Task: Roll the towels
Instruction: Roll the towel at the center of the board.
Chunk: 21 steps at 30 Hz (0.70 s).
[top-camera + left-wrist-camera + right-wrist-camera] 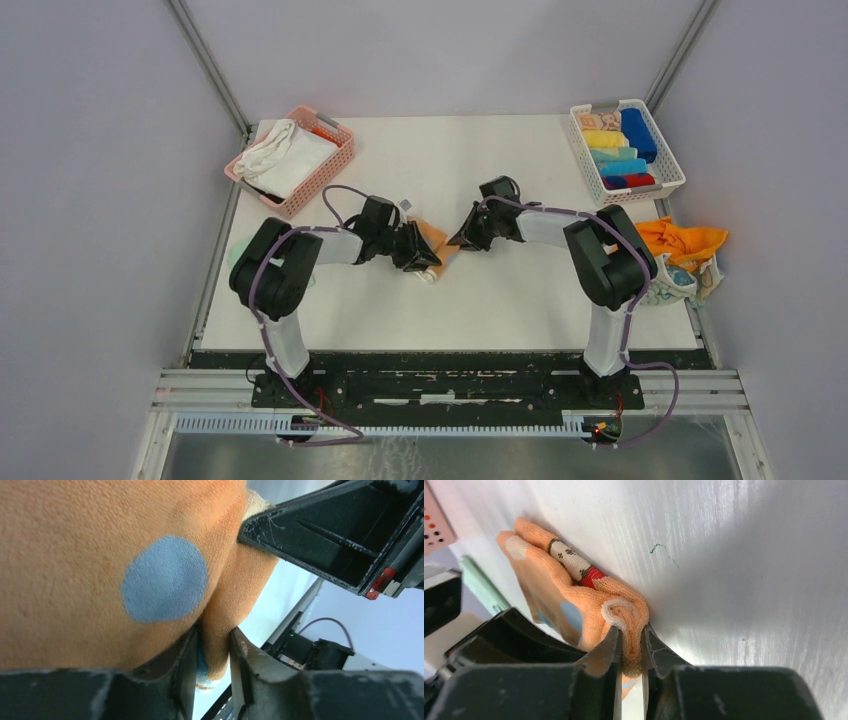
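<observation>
Black fingertips of the left gripper (215, 635) fill the bottom of its wrist view, pressed onto a fold of the soft peach terry towel (75, 555) just beside one of its round blue dots (165, 578). On the towel's other side, the right gripper (629, 630) has its jaws drawn in on a folded edge of the cloth, where the layers are pinched together. From above the two grippers meet nose to nose over this towel, left gripper on its left and right gripper on its right. That looks like a two-ended hold meant to arrange the towel's loose folds before it is rolled. The towel lies on the white tabletop (500, 290), with a loose flap and a sewn-in ribbon label (574, 562). Well to the right of the peach towel and farther back stands a white slatted basket (668, 185) packed with finished rolled towels (620, 150), probably where this one is meant to go. Also to its right but nearer lies a heap of unrolled towels (685, 242), plain orange on top. Well to its left and farther back sits a pink mesh basket (345, 165) holding a bigger white cloth (285, 155).
</observation>
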Tool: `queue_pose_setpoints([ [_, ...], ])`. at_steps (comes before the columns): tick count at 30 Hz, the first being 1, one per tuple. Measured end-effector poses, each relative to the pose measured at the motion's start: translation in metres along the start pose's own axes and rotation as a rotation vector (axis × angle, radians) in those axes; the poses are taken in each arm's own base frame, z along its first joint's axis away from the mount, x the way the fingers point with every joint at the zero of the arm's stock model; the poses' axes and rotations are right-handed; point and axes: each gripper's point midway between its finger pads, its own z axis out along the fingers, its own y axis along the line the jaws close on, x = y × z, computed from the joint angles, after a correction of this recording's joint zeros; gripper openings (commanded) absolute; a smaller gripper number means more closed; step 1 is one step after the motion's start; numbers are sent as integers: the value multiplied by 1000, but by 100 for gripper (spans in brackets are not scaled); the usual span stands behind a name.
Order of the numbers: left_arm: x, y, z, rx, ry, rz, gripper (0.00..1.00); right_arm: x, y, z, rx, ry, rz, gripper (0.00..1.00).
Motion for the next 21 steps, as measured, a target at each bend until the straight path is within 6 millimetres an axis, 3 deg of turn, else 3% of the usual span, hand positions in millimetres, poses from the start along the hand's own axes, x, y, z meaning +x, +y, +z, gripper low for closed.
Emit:
queue_pose_setpoints([
  [4, 4, -5, -8, -92, -47, 64, 56, 2, -2, -5, 102, 1, -23, 11],
  [10, 15, -18, -24, -271, -147, 250, 66, 1, -12, -13, 208, 4, -32, 6],
  [21, 47, -72, -21, -550, -407, 888, 67, 1, -18, -19, 278, 15, -41, 6],
])
